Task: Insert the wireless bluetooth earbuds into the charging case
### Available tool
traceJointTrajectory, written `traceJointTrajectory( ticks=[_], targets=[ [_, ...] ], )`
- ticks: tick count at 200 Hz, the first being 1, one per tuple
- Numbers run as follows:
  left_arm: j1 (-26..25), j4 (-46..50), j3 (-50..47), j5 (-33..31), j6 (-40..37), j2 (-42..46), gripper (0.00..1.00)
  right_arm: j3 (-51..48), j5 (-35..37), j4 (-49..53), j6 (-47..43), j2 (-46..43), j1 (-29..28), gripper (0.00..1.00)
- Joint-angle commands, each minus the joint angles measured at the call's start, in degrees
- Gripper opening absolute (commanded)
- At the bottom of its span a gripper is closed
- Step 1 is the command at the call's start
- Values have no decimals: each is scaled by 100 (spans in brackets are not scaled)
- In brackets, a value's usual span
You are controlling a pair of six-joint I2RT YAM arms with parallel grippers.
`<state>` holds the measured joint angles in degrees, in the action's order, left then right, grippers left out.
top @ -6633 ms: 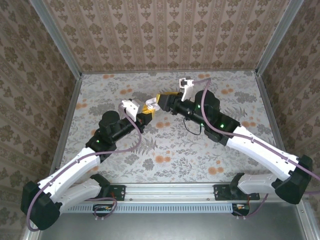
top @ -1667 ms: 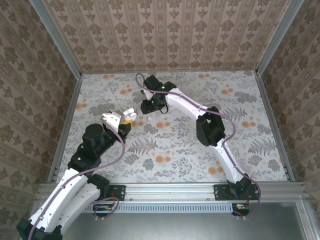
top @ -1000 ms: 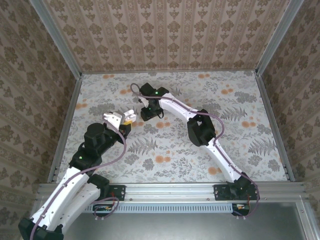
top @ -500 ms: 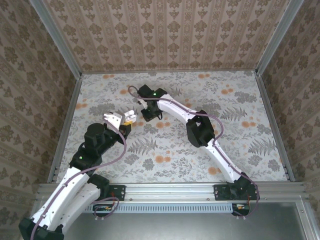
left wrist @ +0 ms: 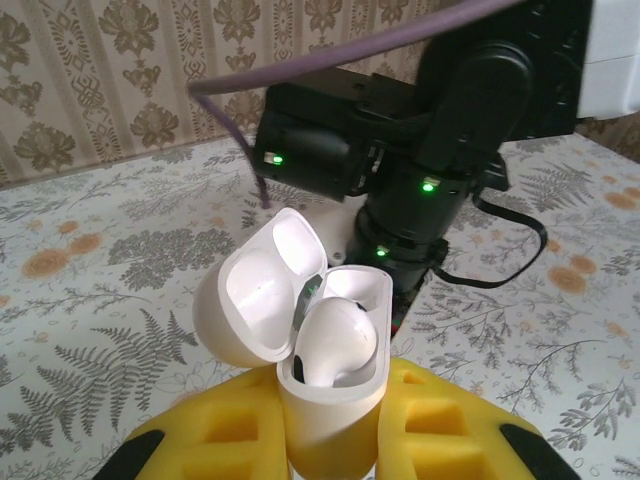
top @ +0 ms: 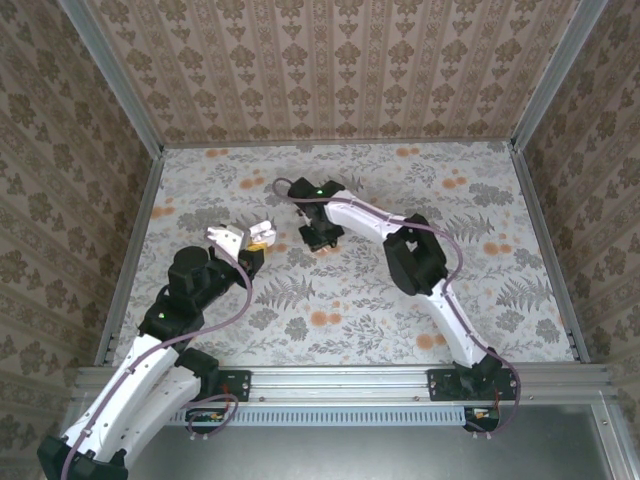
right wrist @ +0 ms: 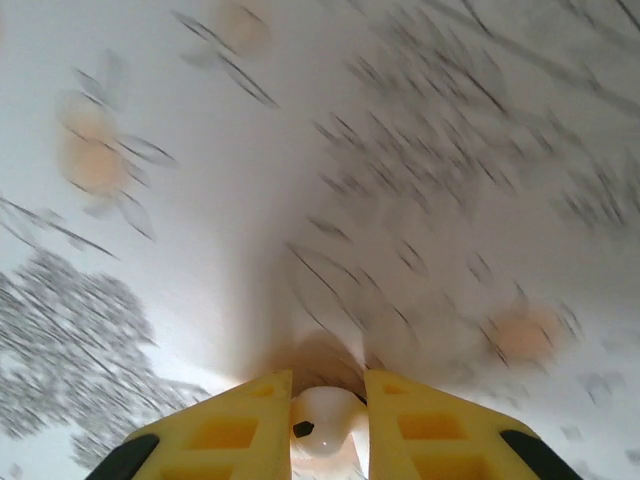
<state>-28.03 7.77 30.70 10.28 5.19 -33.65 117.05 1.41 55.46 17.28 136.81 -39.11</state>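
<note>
Seating the 2nd earbud

Left gripper (left wrist: 325, 445) pinches the open charging case (left wrist: 325, 400), earbud 1 (left wrist: 335, 340) seated. Right gripper (right wrist: 328, 390), frame bottom, pinches earbud 2 (right wrist: 322, 432). Next, it likely needs aligning over the case.

1. Between the jaws of my left gripper (left wrist: 330, 400) I see the charging case (left wrist: 262, 300), glossy white inside and out. The fingers (left wrist: 215, 430) either side are bright yellow, black at their outer corners.
2. The earbud (left wrist: 338, 338) in the case, just above those jaws, is the same glossy white.
3. My right gripper (right wrist: 328, 395) also has yellow fingers (right wrist: 215, 430). The second earbud (right wrist: 322, 425) between them is pale white with one small black dot.
4. Beyond both sets of jaws, the table (right wrist: 250, 200) is off-white, printed with grey ferns and orange blossoms.
5. Ahead of my left jaws, the right arm (left wrist: 440, 130) is black with green lights, and its cable (left wrist: 330, 50) is purple.
6. The walls (top: 330, 70) are tan, with striped damask wallpaper.
</note>
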Motion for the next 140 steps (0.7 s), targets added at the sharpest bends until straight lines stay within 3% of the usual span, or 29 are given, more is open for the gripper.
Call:
traceJointTrajectory(
  ticks=[1, 42, 140],
  targets=[
    [33, -390, -64, 299, 252, 7, 0, -1026, -168, -569, 887, -906, 283, 21],
    [9, -1071, -260, 860, 510, -254, 0, -2981, -660, -2128, 1673, -2365, 668, 21],
    [-714, -2291, 132, 886, 401, -1634, 0, -4576, -107, -3820, 1869, -5251, 542, 22]
  ],
)
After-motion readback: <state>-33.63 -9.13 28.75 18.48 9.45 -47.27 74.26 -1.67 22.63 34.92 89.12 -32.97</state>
